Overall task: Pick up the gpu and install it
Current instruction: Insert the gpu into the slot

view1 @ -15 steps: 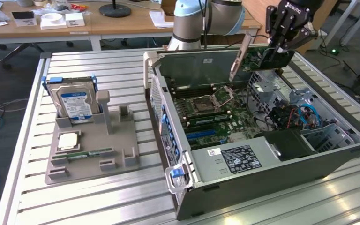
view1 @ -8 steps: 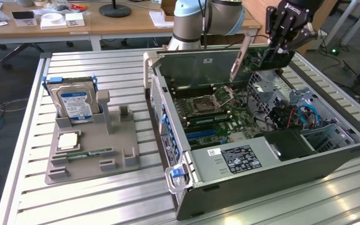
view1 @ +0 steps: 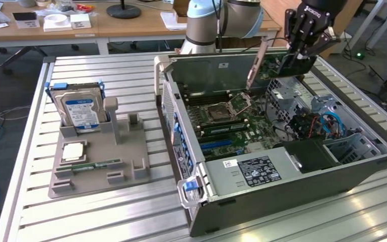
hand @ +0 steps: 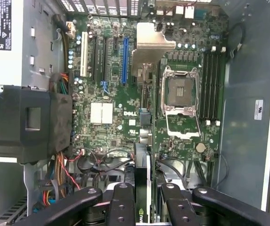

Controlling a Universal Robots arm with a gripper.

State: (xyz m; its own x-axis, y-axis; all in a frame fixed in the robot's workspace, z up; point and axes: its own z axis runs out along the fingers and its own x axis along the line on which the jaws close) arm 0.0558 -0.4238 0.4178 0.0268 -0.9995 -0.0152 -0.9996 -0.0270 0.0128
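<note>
The gpu [view1: 276,66], a thin dark card with a pale silver bracket at one end, hangs tilted over the far end of the open computer case [view1: 355,169]. My gripper [view1: 302,50] is shut on the card's upper edge. In the wrist view the gpu [hand: 143,162] shows edge-on between my black fingers [hand: 121,205], and its bracket reaches out over the motherboard [hand: 107,136]. My gripper [hand: 145,209] holds the card above the board, beside the long blue slot [hand: 124,61] and the cpu socket [hand: 181,92]. The card touches no slot.
Left of the case on the slatted table, a grey fixture [view1: 134,160] holds a silver hard drive [view1: 79,108] with a blue label, a cpu [view1: 74,150] and a memory stick [view1: 89,165]. Cables [view1: 314,123] and a power supply [view1: 261,169] crowd the case's near end.
</note>
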